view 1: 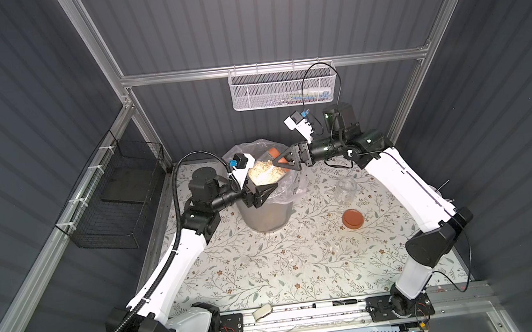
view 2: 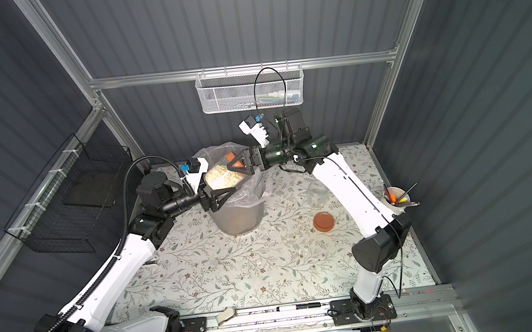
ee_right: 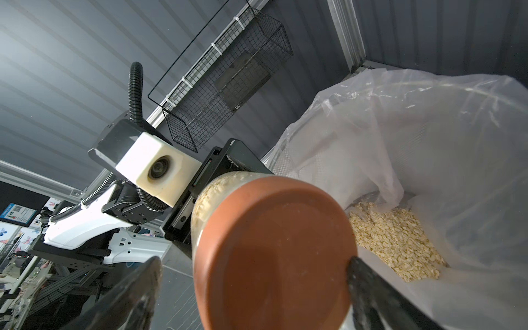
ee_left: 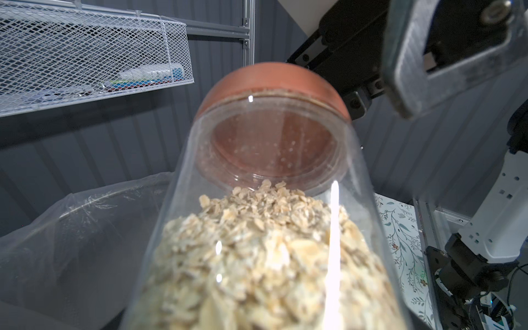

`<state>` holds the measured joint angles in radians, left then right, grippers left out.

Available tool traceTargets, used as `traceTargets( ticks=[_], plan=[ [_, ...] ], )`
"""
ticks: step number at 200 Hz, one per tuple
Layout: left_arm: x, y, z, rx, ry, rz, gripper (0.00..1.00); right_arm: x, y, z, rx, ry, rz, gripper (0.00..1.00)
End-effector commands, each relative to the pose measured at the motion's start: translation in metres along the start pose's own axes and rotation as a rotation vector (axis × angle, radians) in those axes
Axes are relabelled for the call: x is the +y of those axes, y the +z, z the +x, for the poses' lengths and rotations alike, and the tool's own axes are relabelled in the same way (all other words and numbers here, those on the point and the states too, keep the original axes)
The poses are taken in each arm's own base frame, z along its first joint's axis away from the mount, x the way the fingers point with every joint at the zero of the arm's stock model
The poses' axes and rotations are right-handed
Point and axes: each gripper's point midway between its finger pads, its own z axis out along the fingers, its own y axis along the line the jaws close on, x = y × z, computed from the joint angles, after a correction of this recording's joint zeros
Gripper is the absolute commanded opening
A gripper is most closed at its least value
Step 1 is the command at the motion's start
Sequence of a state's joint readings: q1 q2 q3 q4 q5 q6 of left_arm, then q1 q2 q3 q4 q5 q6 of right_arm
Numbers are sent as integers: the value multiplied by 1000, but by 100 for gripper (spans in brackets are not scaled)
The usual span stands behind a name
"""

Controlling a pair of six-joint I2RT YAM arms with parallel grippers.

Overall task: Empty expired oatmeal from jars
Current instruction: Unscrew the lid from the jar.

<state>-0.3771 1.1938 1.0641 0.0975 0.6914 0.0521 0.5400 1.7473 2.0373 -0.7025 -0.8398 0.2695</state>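
Where the floral desk [view 1: 267, 266] meets its front rail, a marker pen [view 1: 333, 304] lies along the rail between the two arm bases. Farther in, toward the right arm, a terracotta loose lid [view 1: 353, 219] lies flat on the desk, and just beyond it an empty jar [view 1: 346, 191] stands upright and open, near the lid but apart from it. A white cup [view 2: 396, 196] holding pens sits at the desk's right edge, partly behind that arm. Deeper still stands the grey bin [view 1: 264, 218] with its clear liner [view 1: 288, 184] billowing over the rim. Above the bin, the left pincer [view 1: 265, 187] is clamped on the body of the filled jar [view 1: 265, 173], which is tilted with its mouth end toward the right arm. The oatmeal [ee_left: 257, 251] lies banked in the lower part of that jar, reaching the neck, and the fitted lid [ee_left: 274, 83] sits on the mouth. The right pincer [ee_right: 254, 263] is spread wide around that lid: one fingertip [ee_right: 357, 265] touches the rim, while its partner stands clear on the opposite side. Down inside the liner lies a heap of oatmeal [ee_right: 394, 240]. Farthest back, a white mesh basket [view 1: 282, 87] hangs on the rear wall, and a black wire basket [view 1: 118, 201] hangs on the left wall.
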Motion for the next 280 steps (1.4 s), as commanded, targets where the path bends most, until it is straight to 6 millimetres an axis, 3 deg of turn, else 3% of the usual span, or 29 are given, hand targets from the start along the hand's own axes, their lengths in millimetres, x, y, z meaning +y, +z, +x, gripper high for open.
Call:
traceTargets(
  ticks=[1,40,77,158,241,280],
  plan=[
    [-7,-6,-39,-127,89,33,0,6,7,3,17,-3,-35,99],
    [-10,-4,-43,-149,84,63,0,8,10,0,7,-6,-41,99],
    [-12,-6,-46,-158,92,66,0,-9,18,7,26,28,-5,99],
    [-15,-10,-47,-172,113,58,0,-34,18,10,16,87,4,99],
    [-9,-9,-47,-206,122,45,0,-14,17,15,19,109,-133,99],
    [-6,-9,-50,-226,132,40,0,-9,13,14,17,87,-130,87]
  ],
)
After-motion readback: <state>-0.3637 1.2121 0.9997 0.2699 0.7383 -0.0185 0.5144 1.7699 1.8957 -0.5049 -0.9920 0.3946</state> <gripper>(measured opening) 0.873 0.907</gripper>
